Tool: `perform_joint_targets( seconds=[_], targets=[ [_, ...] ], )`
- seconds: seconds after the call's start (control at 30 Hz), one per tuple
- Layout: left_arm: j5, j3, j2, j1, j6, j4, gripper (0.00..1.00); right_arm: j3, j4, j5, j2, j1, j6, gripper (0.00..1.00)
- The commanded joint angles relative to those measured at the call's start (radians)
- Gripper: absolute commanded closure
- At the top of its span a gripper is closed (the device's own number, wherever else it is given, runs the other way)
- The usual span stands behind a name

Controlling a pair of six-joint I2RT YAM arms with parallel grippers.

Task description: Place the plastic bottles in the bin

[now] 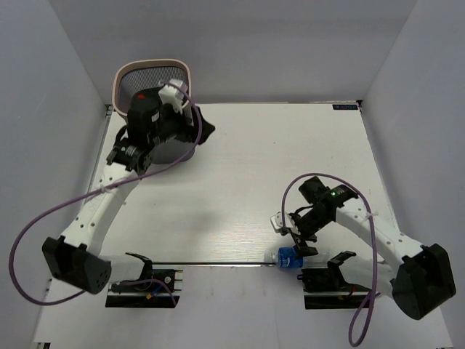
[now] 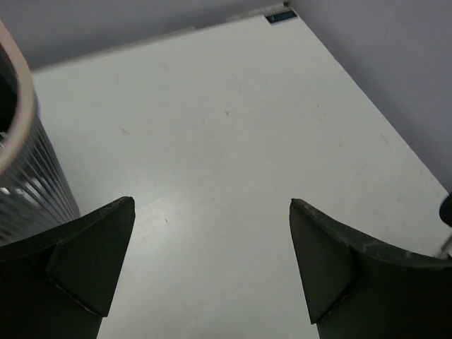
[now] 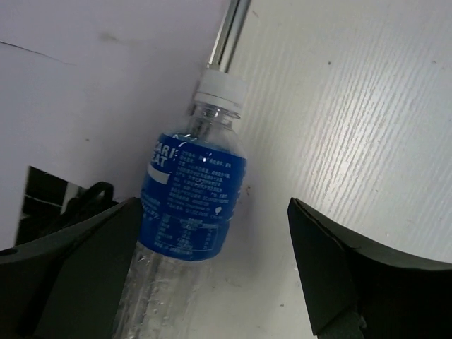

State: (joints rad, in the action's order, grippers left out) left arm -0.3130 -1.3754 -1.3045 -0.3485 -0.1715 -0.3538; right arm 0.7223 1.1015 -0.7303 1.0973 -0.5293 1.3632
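One plastic bottle (image 1: 290, 256) lies on its side near the table's front edge. It is clear, with a blue label (image 3: 196, 199) and a white cap (image 3: 220, 90). My right gripper (image 1: 298, 243) hovers just above it, open. In the right wrist view the bottle's body lies between the spread fingers of the right gripper (image 3: 214, 202), close to the left finger, and nothing is gripped. The bin (image 1: 127, 71), dark grey and ribbed with a pale rim, stands at the far left. My left gripper (image 1: 204, 129) is beside its right wall, open and empty (image 2: 212, 203). The bin's wall (image 2: 28, 191) shows at the left.
A thin metal rail (image 1: 218, 263) runs along the table's front edge, and the bottle lies on it. Black arm mounts (image 1: 142, 288) (image 1: 330, 280) sit below it. Grey walls close in the table on three sides.
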Motion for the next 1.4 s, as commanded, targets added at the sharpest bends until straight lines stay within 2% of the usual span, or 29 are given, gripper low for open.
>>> perform_joint_targets(
  seconds=[0.0, 0.17, 0.27, 0.37, 0.43, 0.5, 0.53, 0.57, 0.6, 0.7, 0.73, 0.77, 0.8, 0.9, 0.93, 1.03, 1.07, 1.13, 1.17, 1.23, 1.27, 1.37],
  targets=[
    [-0.103, 0.151, 0.099, -0.024, -0.062, 0.067, 0.0, -0.053, -0.207, 0.106, -0.043, -0.05, -0.145, 0.11],
    [-0.153, 0.355, 0.215, -0.069, -0.163, 0.183, 0.0, -0.162, -0.356, 0.245, -0.043, -0.116, -0.268, 0.1],
    [-0.144, 0.455, 0.25, -0.096, -0.181, 0.184, 0.0, -0.199, -0.388, 0.281, -0.048, -0.155, -0.303, 0.1],
    [-0.135, 0.501, 0.251, -0.106, -0.181, 0.184, 0.0, -0.242, -0.417, 0.321, -0.05, -0.199, -0.354, 0.2],
    [-0.135, 0.512, 0.251, -0.127, -0.181, 0.184, 0.0, -0.273, -0.466, 0.37, -0.051, -0.209, -0.392, 0.37],
    [-0.124, 0.521, 0.251, -0.127, -0.181, 0.174, 0.0, -0.262, -0.48, 0.384, -0.053, -0.212, -0.423, 0.61],
    [-0.124, 0.532, 0.251, -0.138, -0.181, 0.174, 0.0, -0.241, -0.48, 0.385, -0.056, -0.21, -0.427, 0.86],
    [-0.112, 0.542, 0.251, -0.138, -0.181, 0.165, 0.0, -0.206, -0.483, 0.39, -0.053, -0.206, -0.443, 0.97],
    [-0.112, 0.542, 0.251, -0.148, -0.172, 0.156, 0.0, -0.186, -0.488, 0.394, -0.048, -0.204, -0.446, 1.0],
    [-0.094, 0.588, 0.261, -0.158, -0.172, 0.13, 0.0, -0.034, -0.561, 0.457, -0.004, -0.198, -0.489, 1.0],
    [-0.094, 0.62, 0.273, -0.158, -0.172, 0.13, 0.0, 0.001, -0.653, 0.497, 0.012, -0.193, -0.519, 1.0],
    [-0.094, 0.637, 0.274, -0.158, -0.172, 0.121, 0.0, 0.131, -0.689, 0.535, 0.03, -0.187, -0.533, 1.0],
    [-0.081, 0.671, 0.299, -0.167, -0.172, 0.11, 0.0, 0.178, -0.795, 0.552, 0.091, -0.181, -0.57, 1.0],
    [-0.054, 0.719, 0.338, -0.167, -0.172, 0.098, 0.0, 0.452, -0.903, 0.603, 0.189, -0.158, -0.61, 1.0],
    [-0.054, 0.746, 0.37, -0.167, -0.181, 0.087, 0.0, 0.491, -0.931, 0.609, 0.244, -0.15, -0.619, 1.0],
    [-0.032, 0.791, 0.421, -0.167, -0.2, 0.062, 0.0, 0.701, -0.992, 0.58, 0.374, -0.143, -0.661, 1.0],
    [-0.022, 0.791, 0.451, -0.167, -0.2, 0.049, 0.0, 0.836, -1.023, 0.531, 0.428, -0.144, -0.677, 1.0],
    [-0.021, 0.818, 0.478, -0.167, -0.21, 0.035, 0.0, 0.929, -1.042, 0.488, 0.543, -0.147, -0.713, 1.0],
    [-0.021, 0.819, 0.496, -0.167, -0.22, 0.035, 0.0, 1.056, -1.077, 0.411, 0.573, -0.149, -0.743, 1.0],
    [-0.021, 0.838, 0.51, -0.167, -0.22, 0.024, 0.0, 1.126, -1.153, 0.329, 0.681, -0.156, -0.78, 1.0],
    [-0.021, 0.839, 0.51, -0.167, -0.229, 0.015, 0.0, 1.225, -1.217, 0.298, 0.709, -0.17, -0.791, 1.0],
    [-0.021, 0.839, 0.519, -0.167, -0.229, 0.006, 0.0, 1.353, -1.345, 0.272, 0.852, -0.21, -0.822, 1.0]
  ],
)
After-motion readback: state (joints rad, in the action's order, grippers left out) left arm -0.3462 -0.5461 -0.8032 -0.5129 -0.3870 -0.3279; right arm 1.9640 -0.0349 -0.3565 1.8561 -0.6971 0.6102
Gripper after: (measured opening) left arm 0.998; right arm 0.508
